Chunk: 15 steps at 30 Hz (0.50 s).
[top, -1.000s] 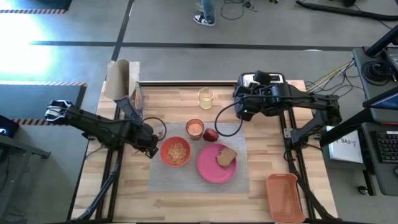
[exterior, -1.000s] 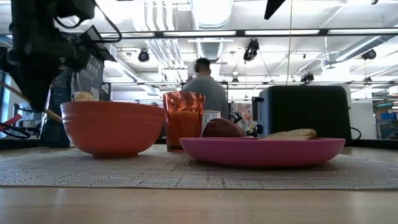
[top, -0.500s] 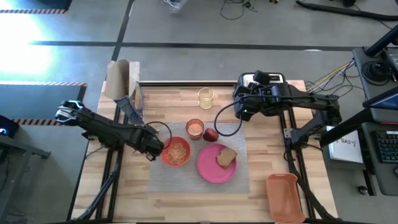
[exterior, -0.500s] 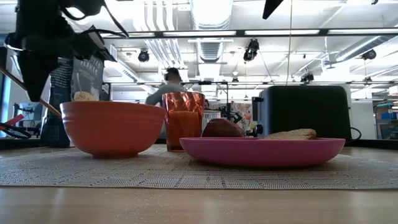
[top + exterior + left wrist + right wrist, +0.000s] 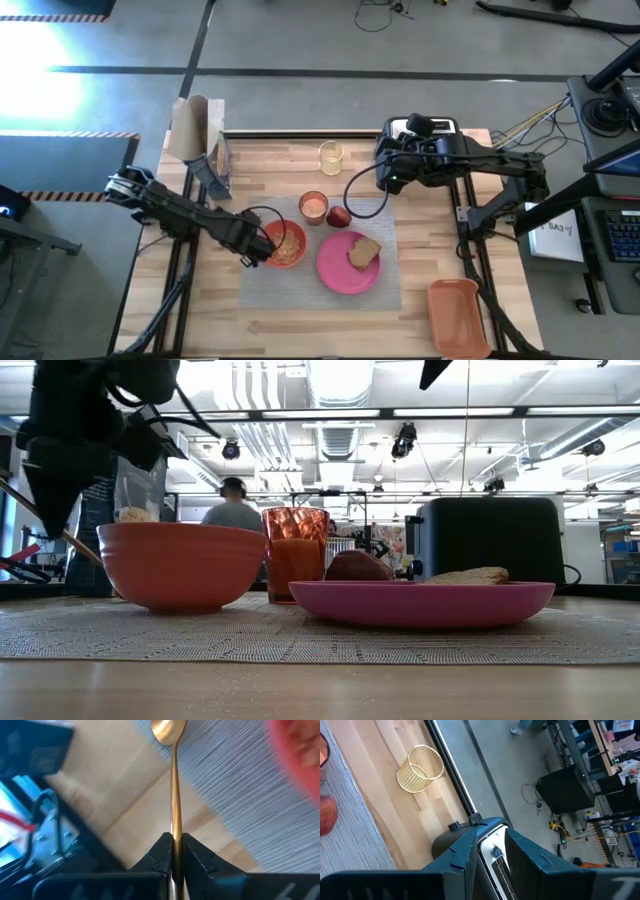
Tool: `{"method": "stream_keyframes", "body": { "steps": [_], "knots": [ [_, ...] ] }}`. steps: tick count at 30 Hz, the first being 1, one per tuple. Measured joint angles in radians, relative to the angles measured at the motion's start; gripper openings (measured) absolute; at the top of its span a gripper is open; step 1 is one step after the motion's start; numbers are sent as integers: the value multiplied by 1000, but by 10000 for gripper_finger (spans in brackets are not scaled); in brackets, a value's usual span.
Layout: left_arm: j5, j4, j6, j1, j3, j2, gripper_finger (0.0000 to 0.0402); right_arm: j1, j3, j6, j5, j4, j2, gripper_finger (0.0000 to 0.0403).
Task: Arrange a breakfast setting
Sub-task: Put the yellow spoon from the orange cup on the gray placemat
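Note:
A grey placemat [image 5: 385, 285] carries an orange-red bowl [image 5: 285, 245] of cereal, a pink plate [image 5: 340, 270] with a brown toast slice [image 5: 364, 253], a red fruit [image 5: 338, 216] and a glass of orange-pink drink [image 5: 313, 206]. My left gripper [image 5: 256, 250] is at the bowl's left side, shut on a gold spoon [image 5: 174, 785]. My right gripper [image 5: 386, 172] is open and empty at the back, near the toaster [image 5: 420, 130]. My left gripper pinches the spoon's thin handle [image 5: 175, 831] between its two fingers, which lie along it. The spoon sticks out ahead of the fingers, and its bowl end [image 5: 169, 729] is over the placemat's left edge [image 5: 235, 795]. In the low view the handle [image 5: 48, 523] slants down beside the bowl [image 5: 180, 565].
A paper bag [image 5: 195, 125] and a cereal packet [image 5: 215, 165] stand at the back left. A yellow wire cup [image 5: 331, 157] stands at the back middle. An orange bin [image 5: 457, 315] sits at the near right corner. A person walks in the room behind [image 5: 232, 510].
My left gripper has turned with the spoon, staying at the left side of the orange-red bowl. It has stayed shut on the handle. The right arm has kept still.

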Motion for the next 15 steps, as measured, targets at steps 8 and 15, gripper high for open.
{"method": "stream_keyframes", "body": {
  "steps": [8, 15],
  "knots": [
    [-53, 39, -11, -4, 0, 29, 9, 0, 0, 0, 0, 0, 0, 91],
    [-56, 39, -37, -4, 0, 62, 9, 0, 0, 0, 0, 0, 0, 91]
  ]
}}
